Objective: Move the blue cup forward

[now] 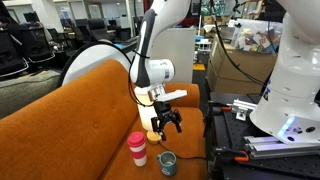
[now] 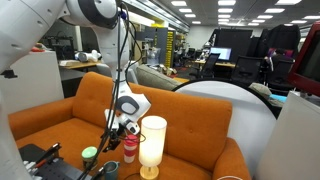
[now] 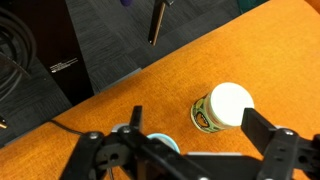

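The blue cup (image 1: 168, 161) is a small squat grey-blue cup standing on the orange couch seat (image 1: 80, 130), beside the taller red tumbler (image 1: 137, 148). My gripper (image 1: 166, 124) hangs open just beside them, holding nothing. In the wrist view the open jaws (image 3: 200, 128) frame a white-topped cylinder with a green label (image 3: 225, 106). A pale blue rim (image 3: 166, 142), probably the blue cup, shows partly hidden behind the gripper body. In an exterior view the gripper (image 2: 118, 128) sits beside the red tumbler (image 2: 130, 147).
A cream cylinder lamp (image 2: 152, 145) stands near the tumbler. A green round object (image 2: 90, 155) lies near the couch's front. A black stand with clamps (image 1: 228, 135) borders the couch. Dark cables (image 3: 25, 60) lie on the carpet beyond the couch edge.
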